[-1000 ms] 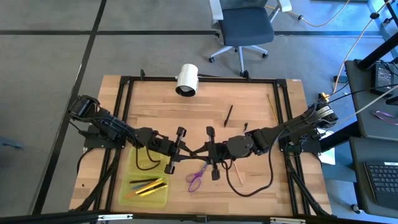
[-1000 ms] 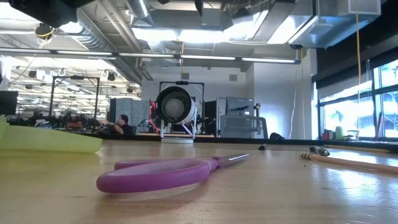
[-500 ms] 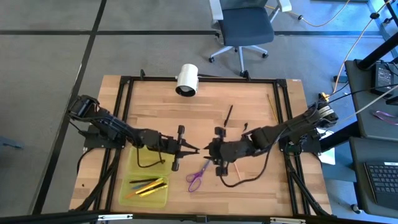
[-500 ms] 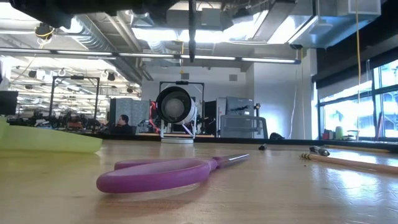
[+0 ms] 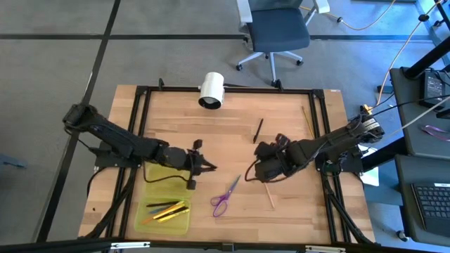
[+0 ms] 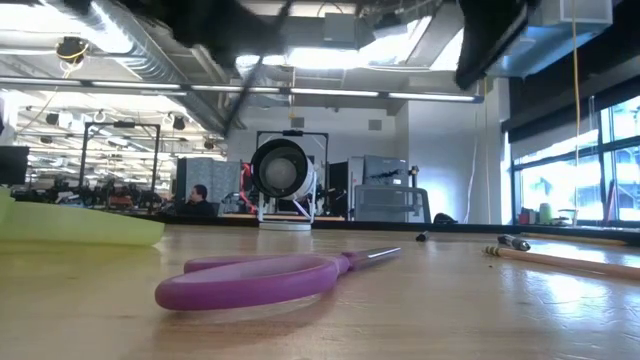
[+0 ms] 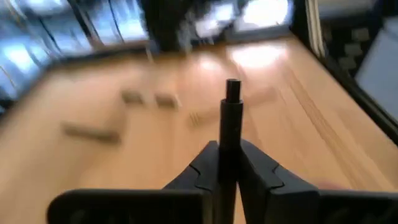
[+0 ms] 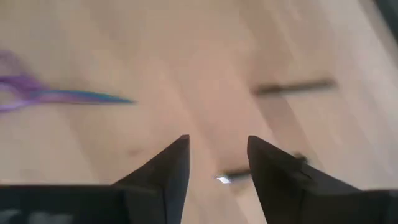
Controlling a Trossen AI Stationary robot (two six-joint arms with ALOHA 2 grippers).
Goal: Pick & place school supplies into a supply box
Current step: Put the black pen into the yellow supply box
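High view: left gripper (image 5: pixel 209 167) sits at table centre, fingers pinched on a black pen (image 7: pixel 231 118). Right gripper (image 5: pixel 257 161), at 3 o'clock from it, has fingers spread and empty. Purple scissors (image 5: pixel 225 196) lie at 6 o'clock between them. Yellow-green box (image 5: pixel 166 209) at 7 o'clock holds pens; its upper part is hidden under the left arm. Wrist views are motion-blurred, so loose pens are indistinct.

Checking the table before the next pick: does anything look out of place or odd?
Mostly no. The white cylinder lying at the table's far edge is not a school supply. The purple scissors, a tan pencil and a black pen lie loose outside the supply box.
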